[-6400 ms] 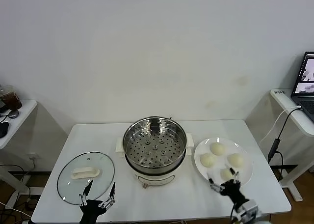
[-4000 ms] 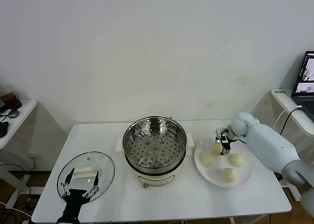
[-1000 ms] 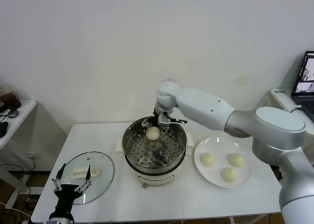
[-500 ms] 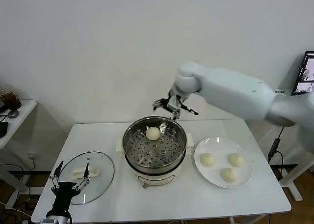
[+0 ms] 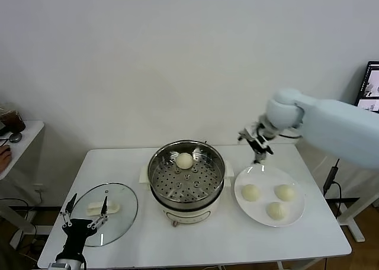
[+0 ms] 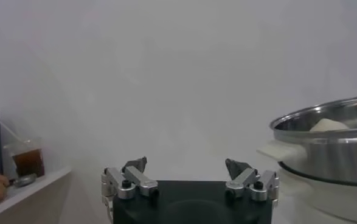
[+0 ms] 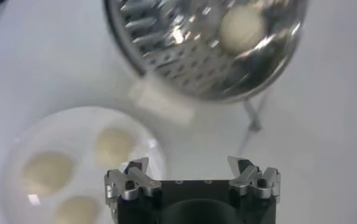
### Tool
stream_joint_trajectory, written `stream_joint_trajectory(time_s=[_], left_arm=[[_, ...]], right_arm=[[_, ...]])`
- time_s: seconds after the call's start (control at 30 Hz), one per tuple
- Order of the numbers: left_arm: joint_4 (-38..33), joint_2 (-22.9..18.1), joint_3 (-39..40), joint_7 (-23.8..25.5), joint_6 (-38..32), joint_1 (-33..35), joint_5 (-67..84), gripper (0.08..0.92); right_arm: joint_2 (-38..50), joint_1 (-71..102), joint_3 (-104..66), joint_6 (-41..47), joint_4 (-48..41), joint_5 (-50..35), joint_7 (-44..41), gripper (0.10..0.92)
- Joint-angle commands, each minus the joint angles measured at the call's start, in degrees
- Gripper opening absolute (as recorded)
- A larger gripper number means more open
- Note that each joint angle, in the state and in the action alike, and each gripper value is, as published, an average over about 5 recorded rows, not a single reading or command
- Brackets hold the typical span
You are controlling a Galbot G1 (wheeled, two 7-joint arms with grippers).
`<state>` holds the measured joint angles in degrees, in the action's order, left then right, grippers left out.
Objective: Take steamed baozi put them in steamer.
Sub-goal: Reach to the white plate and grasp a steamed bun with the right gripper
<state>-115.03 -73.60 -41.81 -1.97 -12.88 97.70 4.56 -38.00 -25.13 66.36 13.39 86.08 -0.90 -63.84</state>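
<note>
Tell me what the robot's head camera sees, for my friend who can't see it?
One baozi sits in the steamer, and three more baozi wait on the white plate. The right gripper hangs above the plate's far edge, jaws open and empty. The left gripper rests by the glass lid.

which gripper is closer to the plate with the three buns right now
Right. The right gripper hangs open just above the far rim of the plate; the left gripper sits across the table by the glass lid.
</note>
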Motion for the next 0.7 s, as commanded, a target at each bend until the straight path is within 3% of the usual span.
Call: stream_joint_trajectory(time_s=[0.03,0.7], left_arm=[[0.0,0.0,0.0,0.0,0.0,0.0,0.0,0.823],[-0.1,-0.3,-1.2,0.1,0.0,0.9,-0.2,0.823]], right_arm=[[4.8,13.6,-8.3,1.2,-2.4,3.6,-1.2,0.823],[-7.9,25.2,-14.7,-1.3,-13.6,10.4,2.6,0.823]])
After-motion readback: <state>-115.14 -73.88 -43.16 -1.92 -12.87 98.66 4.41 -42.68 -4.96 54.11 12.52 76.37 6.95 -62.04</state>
